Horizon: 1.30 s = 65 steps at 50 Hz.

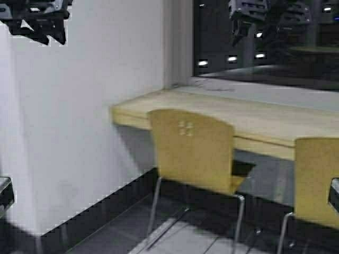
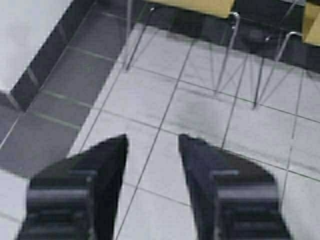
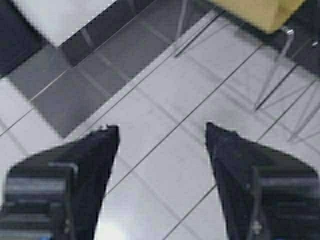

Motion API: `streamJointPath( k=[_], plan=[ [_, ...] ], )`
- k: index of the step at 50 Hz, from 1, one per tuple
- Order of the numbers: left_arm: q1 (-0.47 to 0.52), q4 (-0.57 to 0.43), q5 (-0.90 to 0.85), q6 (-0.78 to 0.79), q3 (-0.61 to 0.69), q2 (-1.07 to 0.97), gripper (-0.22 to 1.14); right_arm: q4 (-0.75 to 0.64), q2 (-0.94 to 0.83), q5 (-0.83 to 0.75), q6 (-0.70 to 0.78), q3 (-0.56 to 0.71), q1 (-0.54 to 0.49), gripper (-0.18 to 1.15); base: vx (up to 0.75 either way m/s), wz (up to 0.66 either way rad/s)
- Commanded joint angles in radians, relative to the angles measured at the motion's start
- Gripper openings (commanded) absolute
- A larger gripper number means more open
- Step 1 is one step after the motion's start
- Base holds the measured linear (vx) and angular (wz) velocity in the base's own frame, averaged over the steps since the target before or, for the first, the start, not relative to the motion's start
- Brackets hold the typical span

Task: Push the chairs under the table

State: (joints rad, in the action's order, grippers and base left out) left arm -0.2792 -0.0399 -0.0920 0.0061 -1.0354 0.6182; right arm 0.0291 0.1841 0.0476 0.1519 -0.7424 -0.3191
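The pale-wood table [image 1: 254, 119] runs from the white wall to the right, under a dark window. One tan chair [image 1: 193, 148] with four small cutouts stands in front of it, its seat partly under the top. A second tan chair [image 1: 318, 180] stands at the right edge. My left gripper [image 2: 152, 142] is open and empty, high over the floor tiles, short of the first chair's seat [image 2: 200, 6] and the second chair [image 2: 312, 27]. My right gripper [image 3: 161, 131] is open and empty over the tiles too, short of the chair seat [image 3: 260, 12].
A white wall [image 1: 79, 132] with dark skirting [image 1: 106, 206] closes off the left. A dark window [image 1: 265, 37] is behind the table. Thin metal chair legs [image 2: 227, 50] stand on the grey floor tiles [image 2: 150, 95]. Black gear [image 1: 37, 21] hangs at the top left.
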Motion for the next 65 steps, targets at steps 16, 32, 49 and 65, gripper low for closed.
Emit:
streamJointPath(
  k=[16, 32, 49, 65],
  plan=[
    [0.002, 0.002, 0.017, 0.000, 0.018, 0.020, 0.76, 0.011, 0.006, 0.012, -0.009, 0.031, -0.015, 0.89, -0.38, 0.28],
    [0.000, 0.003, 0.025, 0.000, 0.020, 0.002, 0.76, 0.012, -0.003, 0.017, -0.009, 0.032, -0.015, 0.89, -0.37, 0.20],
    [0.000, -0.006, 0.023, -0.021, 0.015, -0.006, 0.76, 0.014, -0.006, 0.032, -0.009, 0.044, 0.002, 0.89, -0.36, -0.12],
    [0.000, -0.008, 0.023, -0.034, 0.009, -0.034, 0.76, 0.038, -0.009, 0.035, -0.023, 0.049, 0.023, 0.89, -0.36, -0.27]
  ],
)
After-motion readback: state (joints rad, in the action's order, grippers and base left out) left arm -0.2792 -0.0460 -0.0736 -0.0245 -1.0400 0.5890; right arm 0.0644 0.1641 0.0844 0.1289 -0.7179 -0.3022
